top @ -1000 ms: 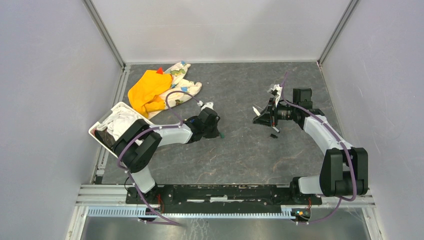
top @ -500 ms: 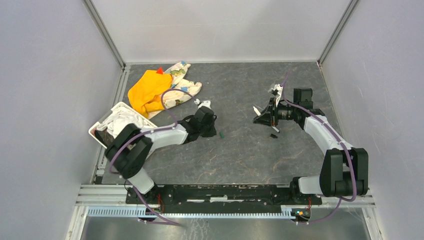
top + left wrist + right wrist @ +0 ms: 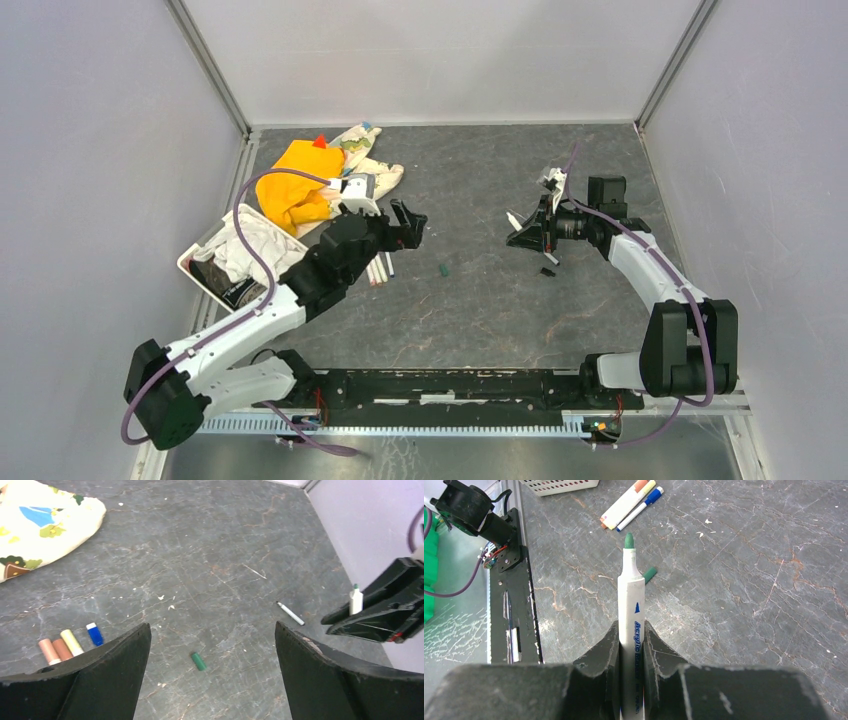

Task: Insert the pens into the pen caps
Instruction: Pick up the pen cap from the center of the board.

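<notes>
On the dark grey tabletop (image 3: 480, 310), roughly midway between the two arms, a short dark green pen cap (image 3: 198, 661) lies alone on its side, touching nothing. The green-tipped pen (image 3: 630, 600) that appears to match it is clamped by its white barrel in the right hand (image 3: 528, 235), with the bare tip sticking out past the fingers toward the cap. The left hand (image 3: 408, 222) hovers over the tabletop with its fingers spread wide and nothing between them; its wrist view frames the cap between them. A slim dark-tipped pen (image 3: 290, 613) lies uncapped near the right hand. A group of pens (image 3: 631, 502) with orange, cream and blue ends lies side by side next to a white basket (image 3: 205, 262); these look capped, though that is uncertain. The green pair appears not yet joined, so at least that insertion remains.
</notes>
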You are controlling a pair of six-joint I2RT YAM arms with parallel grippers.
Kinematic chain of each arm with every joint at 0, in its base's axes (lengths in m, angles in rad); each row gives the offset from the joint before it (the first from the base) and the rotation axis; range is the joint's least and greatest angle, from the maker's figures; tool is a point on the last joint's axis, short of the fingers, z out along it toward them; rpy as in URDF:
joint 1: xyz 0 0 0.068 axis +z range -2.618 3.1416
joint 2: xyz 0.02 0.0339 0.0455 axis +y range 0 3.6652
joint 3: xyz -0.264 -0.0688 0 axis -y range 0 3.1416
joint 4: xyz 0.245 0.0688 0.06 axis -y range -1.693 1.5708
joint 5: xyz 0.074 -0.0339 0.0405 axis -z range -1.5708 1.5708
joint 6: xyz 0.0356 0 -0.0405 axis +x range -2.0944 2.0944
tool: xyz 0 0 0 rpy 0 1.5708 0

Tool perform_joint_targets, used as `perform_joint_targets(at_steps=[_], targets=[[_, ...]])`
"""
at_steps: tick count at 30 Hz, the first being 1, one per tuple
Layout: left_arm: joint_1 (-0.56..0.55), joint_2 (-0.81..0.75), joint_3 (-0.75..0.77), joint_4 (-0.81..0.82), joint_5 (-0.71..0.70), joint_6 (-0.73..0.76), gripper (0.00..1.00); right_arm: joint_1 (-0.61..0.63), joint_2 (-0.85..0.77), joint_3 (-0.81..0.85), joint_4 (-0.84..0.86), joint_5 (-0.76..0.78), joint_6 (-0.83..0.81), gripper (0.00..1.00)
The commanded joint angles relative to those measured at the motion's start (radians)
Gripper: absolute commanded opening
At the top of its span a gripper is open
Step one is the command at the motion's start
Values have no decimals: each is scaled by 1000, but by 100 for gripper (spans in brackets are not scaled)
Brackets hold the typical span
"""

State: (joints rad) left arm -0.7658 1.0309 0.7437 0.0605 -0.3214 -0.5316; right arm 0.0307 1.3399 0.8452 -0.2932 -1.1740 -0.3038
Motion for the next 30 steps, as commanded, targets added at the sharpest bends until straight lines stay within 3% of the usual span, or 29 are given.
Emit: perform_joint_targets(at_steps=[1, 7, 12, 16, 21, 30], targets=[[8, 44, 43, -81, -20, -87, 94, -3, -26, 25, 38, -19, -4, 0], [-9, 214, 149, -263, 60, -265, 80, -3, -25, 24, 41, -19, 0, 0], [-113, 393, 278, -475, -137, -458, 70, -3, -22, 22, 45, -17, 3, 0], [-161, 589, 423, -643, -182, -564, 49, -3, -21, 20, 46, -20, 5, 0], [-171, 745, 513, -701, -169, -587, 49, -3, -24, 20, 47, -21, 6, 0], [-170, 874, 576, -700, -158, -585, 45, -3, -23, 18, 47, -24, 6, 0]])
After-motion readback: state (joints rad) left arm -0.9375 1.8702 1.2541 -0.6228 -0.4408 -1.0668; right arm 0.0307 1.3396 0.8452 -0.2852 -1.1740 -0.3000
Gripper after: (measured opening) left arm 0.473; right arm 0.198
